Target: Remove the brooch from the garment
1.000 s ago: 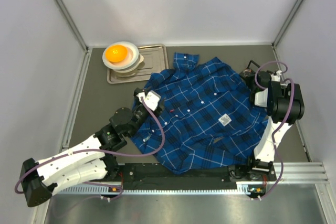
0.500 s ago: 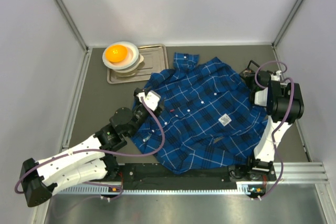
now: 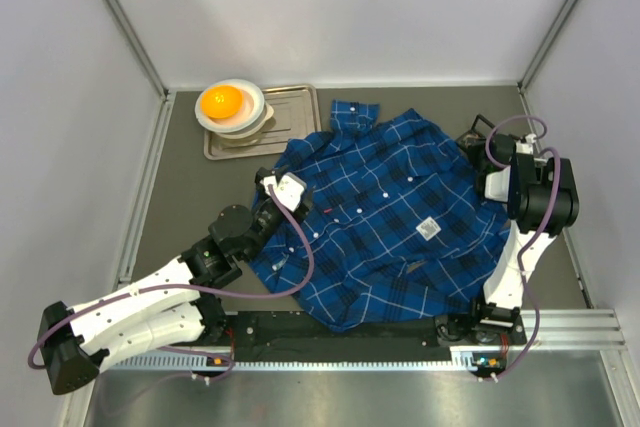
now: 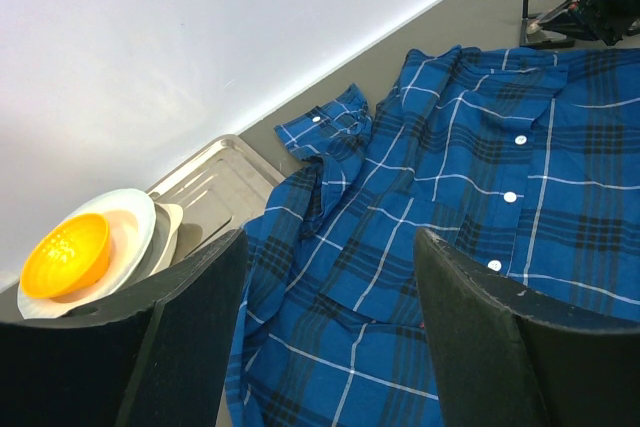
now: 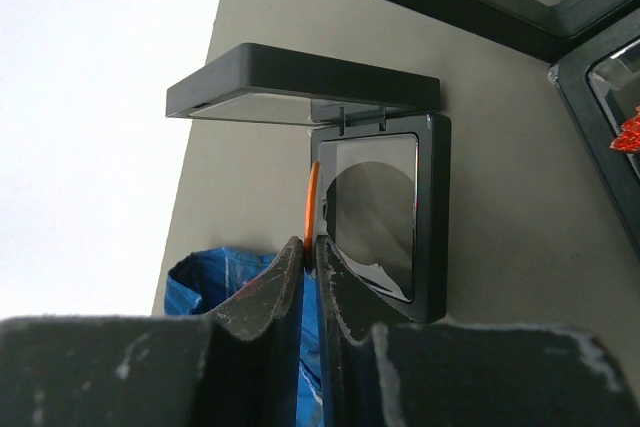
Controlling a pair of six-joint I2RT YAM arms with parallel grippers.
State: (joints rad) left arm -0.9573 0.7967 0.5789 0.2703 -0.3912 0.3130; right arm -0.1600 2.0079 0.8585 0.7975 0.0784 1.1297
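At the middle of the surface (image 3: 180, 162), seen from above, the shirt (image 3: 400, 217) lies spread out and rumpled, its collar toward the far edge and a white tag (image 3: 429, 229) on its front. The left pincer (image 3: 285, 190) sits over the shirt's left side. A tray (image 3: 295, 107) in the far-left corner carries stacked plates (image 3: 245, 119) with an orange bowl (image 3: 222, 101) on top. The right arm (image 3: 540, 197) stands at the right edge, its wrist turned toward black cases (image 3: 470, 137) near the far-right corner.

From the left wrist, the fingers (image 4: 190, 337) stand wide apart with nothing between them, and the plaid cloth lies below, with its white buttons (image 4: 510, 197) in a row.

From the right wrist, the right pincer (image 5: 308, 252) is nearly closed, pinching the lower end of the brooch (image 5: 311, 202), a thin orange sliver seen edge-on. The brooch is off the shirt, just beside the left frame of an open case (image 5: 428, 237) whose lid (image 5: 300, 77) is raised behind it. A fold of blue cloth shows lower left.
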